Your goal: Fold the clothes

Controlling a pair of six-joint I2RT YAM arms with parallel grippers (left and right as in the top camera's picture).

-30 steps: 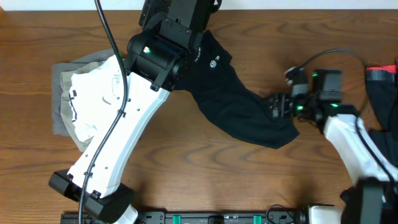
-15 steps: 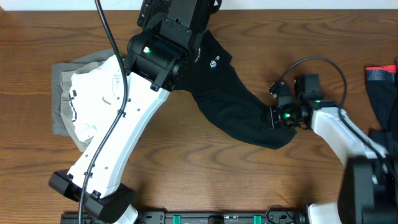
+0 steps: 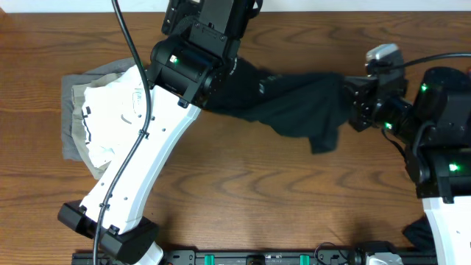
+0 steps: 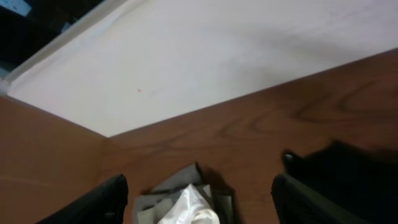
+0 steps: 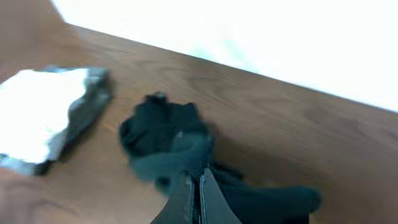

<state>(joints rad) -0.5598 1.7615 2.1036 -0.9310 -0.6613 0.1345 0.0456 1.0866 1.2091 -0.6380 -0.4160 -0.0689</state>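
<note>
**Right arm hauls black garment taut across the table**

Our right gripper [image 3: 356, 112], pressed together on one end of the black fabric garment [image 3: 294, 110], has swung up and out to our right within the last second. The cloth that lay in a slack curve now stretches in a band along the far half of the brown wooden table [image 3: 294, 206], with one corner drooping below. Its other end runs under our left arm, whose left gripper [image 4: 199, 202] stands spread wide and holds nothing. We judge this to be the spreading-out that comes before any fold. To our left, a stack of white and grey folded clothes [image 3: 92, 121] lies well apart from the pinch, partly covered by the left arm. That arm, parked over the garment's far end, may hamper laying it flat
</note>
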